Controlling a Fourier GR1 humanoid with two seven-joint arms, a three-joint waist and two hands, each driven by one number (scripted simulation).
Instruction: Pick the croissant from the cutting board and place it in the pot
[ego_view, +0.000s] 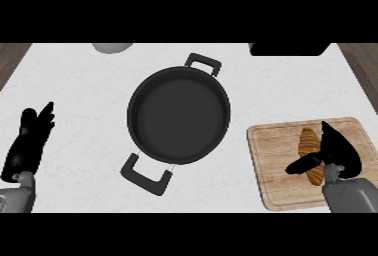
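We see the croissant lying on the wooden cutting board, which sits on the white table at about 4 o'clock from the middle. The croissant lies lengthwise, running from 12 to 6 o'clock near the middle of the board.

Our right hand is over the board at the croissant's right side. Its fingers are straight and point toward 12 o'clock, just beside the pastry, while the thumb sticks out toward 9 o'clock and crosses over the croissant's lower half. Fingers and thumb are spread apart, not curled round the croissant. We cannot tell whether the hand touches it.

The black pot stands in the middle of the table, well apart from the board, with nothing inside. One handle points to 1 o'clock and the other handle to 7 o'clock.

Our left hand rests at 9 o'clock near the table's edge, fingers straight and together, holding nothing.

At the far edge, a grey round object shows at 11 o'clock and a black object at 1 o'clock, both cut off.
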